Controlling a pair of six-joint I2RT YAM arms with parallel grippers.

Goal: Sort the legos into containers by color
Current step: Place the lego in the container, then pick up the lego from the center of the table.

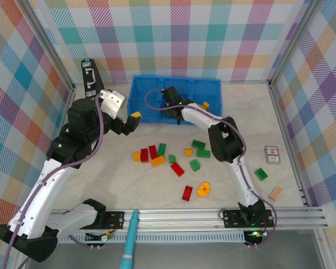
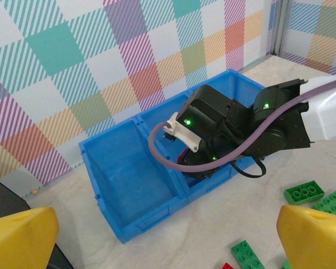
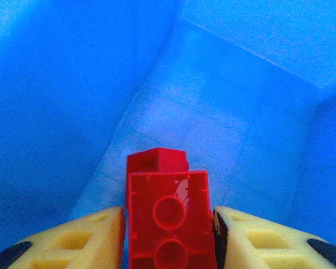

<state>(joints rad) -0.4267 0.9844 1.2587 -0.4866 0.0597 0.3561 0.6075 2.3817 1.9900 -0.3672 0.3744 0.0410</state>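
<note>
Your right pincer point(image 3: 169, 241) is opening around a red brick point(image 3: 167, 196), with one yellow finger on each side of it. It hangs over the middle box of the blue tray point(image 1: 143, 98), and the brick points down at the tray floor. Your left pincer point(image 2: 167, 238) is wide open and holds nothing. It is at 8 o'clock from the tray. The other bricks point(image 1: 177, 168), red, green and yellow, lie mixed on the desk point(image 1: 145, 190) at 6 o'clock from the tray.

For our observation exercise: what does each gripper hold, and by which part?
Red brick, being released at opposite sides by the right gripper; left gripper holds nothing.
</note>
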